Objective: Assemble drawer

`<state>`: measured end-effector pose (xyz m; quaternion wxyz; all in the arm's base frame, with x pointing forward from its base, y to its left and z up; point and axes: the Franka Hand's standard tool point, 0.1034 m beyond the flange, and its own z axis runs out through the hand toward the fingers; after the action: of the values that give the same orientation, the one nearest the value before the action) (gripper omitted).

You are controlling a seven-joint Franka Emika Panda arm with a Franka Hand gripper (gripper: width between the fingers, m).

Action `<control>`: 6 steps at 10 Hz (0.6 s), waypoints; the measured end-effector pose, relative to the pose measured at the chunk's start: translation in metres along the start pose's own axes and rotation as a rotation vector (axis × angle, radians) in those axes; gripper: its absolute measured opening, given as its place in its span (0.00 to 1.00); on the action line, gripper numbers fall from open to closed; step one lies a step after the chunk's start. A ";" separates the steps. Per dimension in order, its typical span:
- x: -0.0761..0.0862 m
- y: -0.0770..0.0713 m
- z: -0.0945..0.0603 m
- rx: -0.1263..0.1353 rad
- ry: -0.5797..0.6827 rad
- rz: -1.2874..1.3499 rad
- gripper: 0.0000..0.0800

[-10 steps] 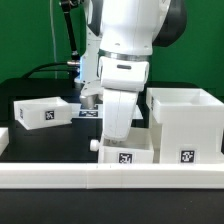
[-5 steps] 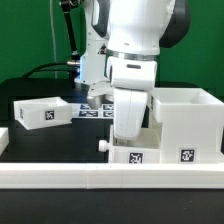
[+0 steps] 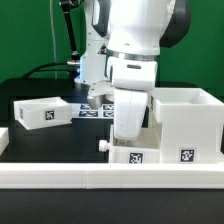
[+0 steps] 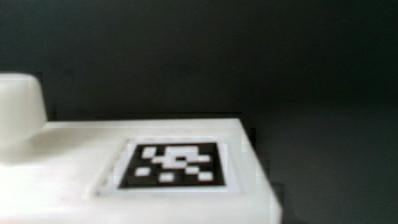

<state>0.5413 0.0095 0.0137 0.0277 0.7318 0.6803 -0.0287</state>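
Note:
A small white drawer tray with a tag on its face and a knob on the exterior view's left sits at the front centre. It is close beside the large hollow white housing. My gripper is straight down on this tray's wall. Its fingertips are hidden by the hand and the tray. The wrist view shows the same tray at its lower left, with its tag and knob; no fingers show there. A second tray lies at the exterior view's left.
A long white border rail runs along the front edge, just before the tray and housing. The marker board lies behind the arm on the black table. Cables hang at the back left.
One second ago the gripper and the front tray were further to the exterior view's left. Both moved together to the right, toward the housing. Nothing has moved over the last half second.

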 end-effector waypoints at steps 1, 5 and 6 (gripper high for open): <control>0.000 0.001 0.000 0.005 -0.004 0.003 0.05; -0.003 0.003 0.001 0.003 -0.005 -0.001 0.05; -0.003 0.003 0.002 -0.014 0.001 -0.005 0.05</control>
<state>0.5444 0.0065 0.0117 0.0325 0.7299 0.6824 -0.0236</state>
